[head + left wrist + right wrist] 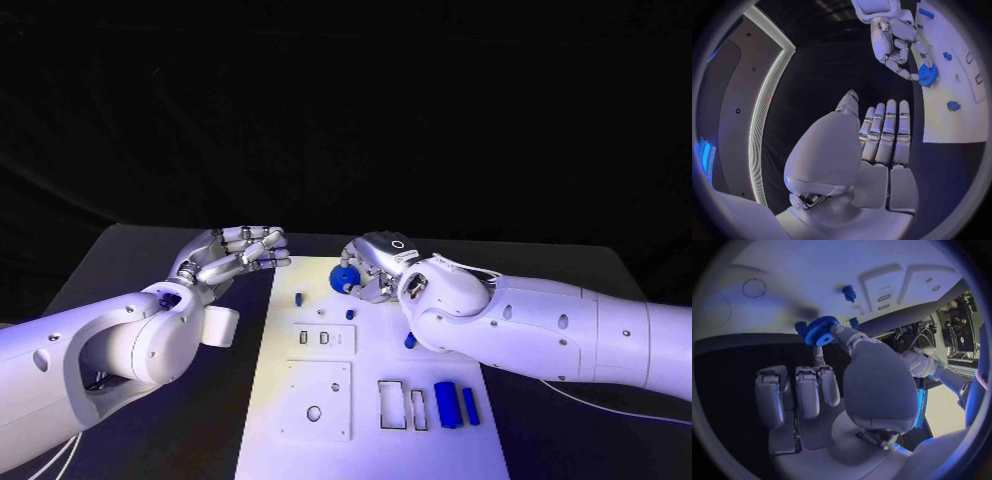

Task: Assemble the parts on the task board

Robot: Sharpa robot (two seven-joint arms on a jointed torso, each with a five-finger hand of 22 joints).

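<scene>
Right robot hand [378,268] with blue gear [345,279] between its fingertips, above task board [375,440]

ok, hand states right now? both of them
Left robot hand: partly open, holding nothing, beside the board.
Right robot hand: pinching a blue gear over the board.
</scene>
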